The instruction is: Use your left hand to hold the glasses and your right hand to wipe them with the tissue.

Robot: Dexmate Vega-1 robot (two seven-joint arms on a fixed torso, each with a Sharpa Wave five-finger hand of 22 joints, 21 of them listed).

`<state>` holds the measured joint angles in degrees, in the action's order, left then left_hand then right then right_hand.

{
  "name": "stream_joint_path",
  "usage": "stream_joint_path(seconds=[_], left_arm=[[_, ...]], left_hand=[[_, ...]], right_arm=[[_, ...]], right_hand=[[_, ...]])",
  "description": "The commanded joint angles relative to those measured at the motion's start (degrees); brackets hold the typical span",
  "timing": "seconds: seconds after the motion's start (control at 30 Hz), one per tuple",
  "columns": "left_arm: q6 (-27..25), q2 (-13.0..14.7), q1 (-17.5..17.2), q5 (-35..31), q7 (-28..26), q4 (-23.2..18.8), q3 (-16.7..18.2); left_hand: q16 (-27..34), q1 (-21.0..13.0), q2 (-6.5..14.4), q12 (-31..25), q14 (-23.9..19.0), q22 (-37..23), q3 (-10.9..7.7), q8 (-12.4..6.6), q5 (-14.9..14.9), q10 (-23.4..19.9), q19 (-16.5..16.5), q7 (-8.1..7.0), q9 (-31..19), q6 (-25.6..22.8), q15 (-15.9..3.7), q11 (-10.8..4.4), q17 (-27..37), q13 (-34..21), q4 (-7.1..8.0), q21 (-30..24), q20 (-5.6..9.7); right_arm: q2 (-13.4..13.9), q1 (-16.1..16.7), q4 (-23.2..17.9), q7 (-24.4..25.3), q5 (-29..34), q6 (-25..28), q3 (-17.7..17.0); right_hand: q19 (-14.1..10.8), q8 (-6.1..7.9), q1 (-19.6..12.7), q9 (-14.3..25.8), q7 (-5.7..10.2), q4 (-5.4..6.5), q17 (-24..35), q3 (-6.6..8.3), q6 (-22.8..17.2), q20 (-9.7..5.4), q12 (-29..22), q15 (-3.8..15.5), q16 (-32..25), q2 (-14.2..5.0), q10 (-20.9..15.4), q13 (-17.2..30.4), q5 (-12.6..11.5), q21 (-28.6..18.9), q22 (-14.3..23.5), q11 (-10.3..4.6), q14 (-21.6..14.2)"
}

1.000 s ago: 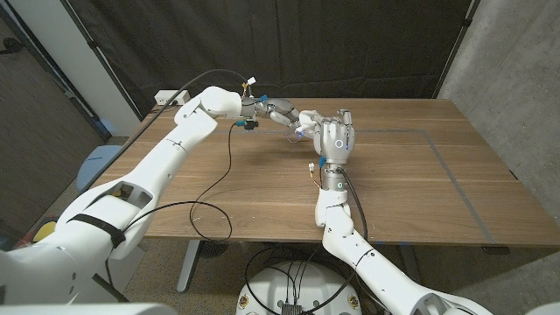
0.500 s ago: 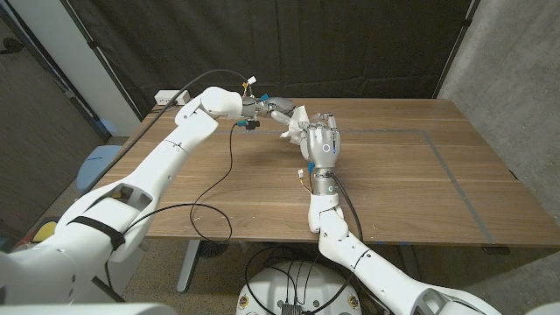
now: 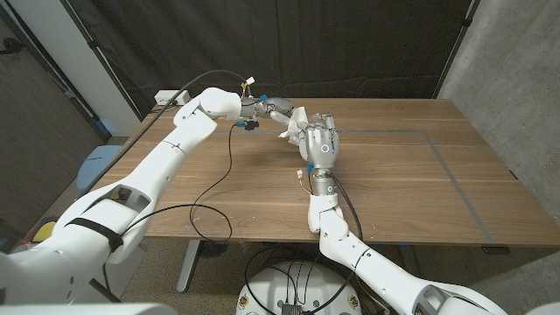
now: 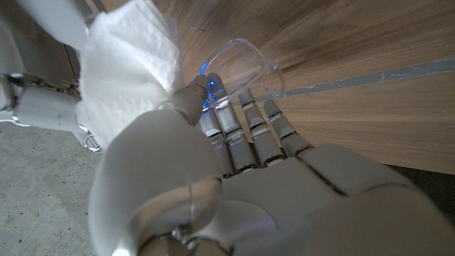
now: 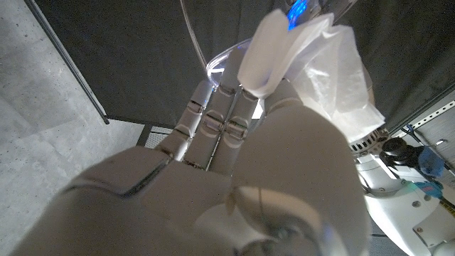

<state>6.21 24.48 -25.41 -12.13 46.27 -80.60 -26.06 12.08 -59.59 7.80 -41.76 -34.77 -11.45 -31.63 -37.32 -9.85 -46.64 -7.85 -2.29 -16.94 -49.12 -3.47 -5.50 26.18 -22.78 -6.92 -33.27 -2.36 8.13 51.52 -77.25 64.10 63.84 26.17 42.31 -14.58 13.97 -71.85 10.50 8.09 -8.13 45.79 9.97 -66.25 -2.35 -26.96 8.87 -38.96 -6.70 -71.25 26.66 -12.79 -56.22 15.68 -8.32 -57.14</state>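
We saw the two hands meet above the far middle part of the wooden table (image 3: 411, 184), close to its back edge. The left hand (image 3: 278, 112) reached in from the robot's left side, and in its wrist view its fingers (image 4: 234, 121) were curled around the clear glasses (image 4: 245, 60), so it held them. One transparent lens stood out past the fingertips, over the wood. A small blue light shone at the fingertips there.

The right hand (image 3: 322, 142) stood with its back toward the head camera, fingers pointing away from the robot, directly against the left hand. It held the white tissue (image 3: 296, 122), which was bunched between its fingers and thumb. In the right wrist view the tissue (image 5: 327, 64) was folded over the fingertips, and a curved clear edge of the glasses (image 5: 220, 64) showed just beside it. The tissue was touching the glasses, or very nearly; we could not tell which lens.

A black cable (image 3: 223, 175) hung from the left arm down to the table.
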Motion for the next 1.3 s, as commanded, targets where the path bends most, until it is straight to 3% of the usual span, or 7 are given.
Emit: stream_joint_path(seconds=[0.03, 0.8, 1.13, 1.3], left_arm=[[0.3, 0.2, 0.3, -0.2, 0.2, 0.5, -0.5], [-0.2, -0.2, 0.9, -2.9, -0.8, 0.6, -0.8], [-0.6, 2.9, -2.1, -9.3, -7.9, -4.3, 0.2], [-0.3, 4.3, -3.0, -14.5, -11.6, -6.6, -0.6]], left_hand=[[-0.1, 0.2, 0.2, -0.4, 0.1, -0.2, -0.32, -0.37, -0.3, 0.1, 0.1, 3.41, -0.1, -3.9, -7.05, -0.22, 0.4, -0.2, 0.12, -0.4, -0.01], [-0.1, 0.3, 0.1, -0.7, 0.1, -0.2, -0.50, -0.38, -0.3, 0.0, 0.2, 3.54, 0.1, -3.9, -7.23, -0.28, 0.4, 0.1, 0.08, -0.8, -0.05], [-0.1, 0.3, 0.0, -0.8, 0.0, -0.2, -0.55, -0.42, -0.3, 0.0, 0.2, 3.27, 0.2, -4.2, -7.22, -0.36, 0.4, 0.3, 0.02, -1.0, 0.09], [-0.1, 0.3, 0.0, -0.9, 0.1, -0.1, -0.57, -0.35, -0.3, 0.1, 0.2, 3.24, 0.3, -4.1, -7.26, -0.61, 0.4, 0.3, 0.03, -1.0, 0.07]], right_arm=[[-2.6, 3.1, -1.5, -0.1, 4.4, 0.3, -7.2], [-8.1, 7.1, -4.3, -0.1, 11.0, -3.6, -16.2], [-10.7, 9.4, -7.4, -0.1, 13.4, -5.4, -21.0], [-10.2, 9.8, -8.3, -0.1, 13.3, -4.5, -21.3]], right_hand=[[0.3, 0.28, -0.4, 0.3, -0.49, -0.12, 0.2, 0.40, -0.3, -4.34, 0.2, 4.57, 0.3, 0.04, -0.8, 0.2, 0.1, -0.5, 0.0, -0.76, -0.3], [0.9, -0.17, -0.3, 0.3, -0.46, -0.05, 0.5, 0.50, -0.5, -4.44, 1.0, 4.57, 0.7, 0.15, -1.0, 0.6, 0.1, -2.0, -0.4, -0.79, -0.6], [1.1, -0.37, -0.3, 0.3, -0.41, -0.04, 0.6, 0.53, -0.5, -4.49, 1.2, 4.58, 0.8, 0.20, -1.0, 0.9, 0.1, -2.6, -0.6, -0.83, -0.7], [1.2, -0.43, -0.3, 0.3, -0.38, -0.04, 0.7, 0.55, -0.6, -4.55, 1.3, 4.58, 0.9, 0.23, -1.1, 0.9, 0.1, -2.9, -0.7, -0.79, -0.7]])
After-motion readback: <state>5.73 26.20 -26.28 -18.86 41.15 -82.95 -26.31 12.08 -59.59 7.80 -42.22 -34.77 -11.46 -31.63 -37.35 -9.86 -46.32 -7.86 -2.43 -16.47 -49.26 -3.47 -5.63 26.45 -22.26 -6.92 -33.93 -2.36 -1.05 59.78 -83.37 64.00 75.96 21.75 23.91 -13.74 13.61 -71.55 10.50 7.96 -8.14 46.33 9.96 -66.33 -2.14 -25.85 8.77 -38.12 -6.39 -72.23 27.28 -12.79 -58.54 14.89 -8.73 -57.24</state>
